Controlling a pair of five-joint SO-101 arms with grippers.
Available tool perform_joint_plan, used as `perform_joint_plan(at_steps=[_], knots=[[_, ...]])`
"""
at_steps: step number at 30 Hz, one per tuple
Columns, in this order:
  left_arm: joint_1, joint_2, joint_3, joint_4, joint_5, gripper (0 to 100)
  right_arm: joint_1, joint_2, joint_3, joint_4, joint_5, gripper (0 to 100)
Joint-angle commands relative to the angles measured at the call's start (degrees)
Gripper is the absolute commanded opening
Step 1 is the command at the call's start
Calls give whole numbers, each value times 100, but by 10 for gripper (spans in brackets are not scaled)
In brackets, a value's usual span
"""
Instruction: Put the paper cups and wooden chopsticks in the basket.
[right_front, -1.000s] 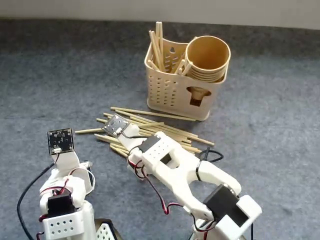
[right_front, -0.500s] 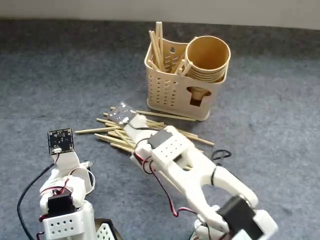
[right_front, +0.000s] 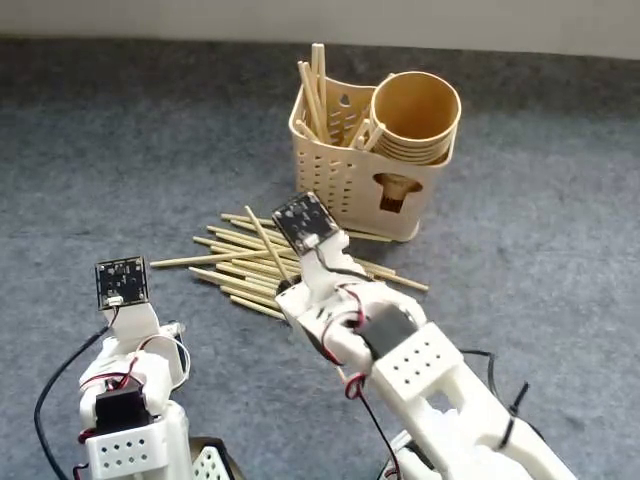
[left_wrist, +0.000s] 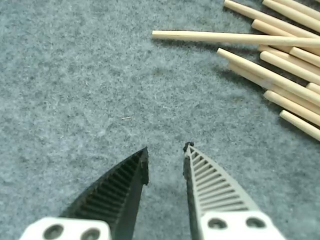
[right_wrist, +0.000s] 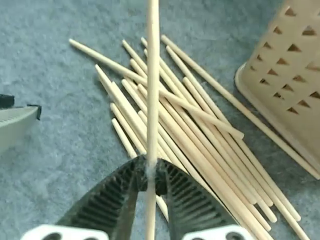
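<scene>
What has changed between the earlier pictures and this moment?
The right tool has risen from the pile and moved toward the basket. It is shut on one chopstick, which is now lifted off the table. The left tool, open, the basket, the cups and the rest of the pile stayed in place.

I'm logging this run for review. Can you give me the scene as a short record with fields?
right pincer: shut on one chopstick, over the loose pile
left pincer: open, above bare carpet beside the pile
basket: holds stacked paper cups and several standing chopsticks
remaining: loose pile, on the carpet before the basket
</scene>
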Motion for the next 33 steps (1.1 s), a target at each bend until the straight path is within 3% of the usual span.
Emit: perform_joint_plan(at_steps=[1,13,17,22,29,33], knots=[[-31,13,119,18,-9,130,84,-936,418,-708,-70,5],[-31,13,119,18,-9,130,101,-2949,1921,-2141,-35,5],[-31,13,119,18,-9,130,497,-3319,2158,-2624,-35,5],[-31,13,119,18,-9,130,1024,-3468,2141,-3468,-26,5],[-31,13,119,18,-9,130,1059,-3451,1692,-4822,-18,6],[-31,13,119,18,-9,130,1068,-3451,1200,-4954,-18,6]])
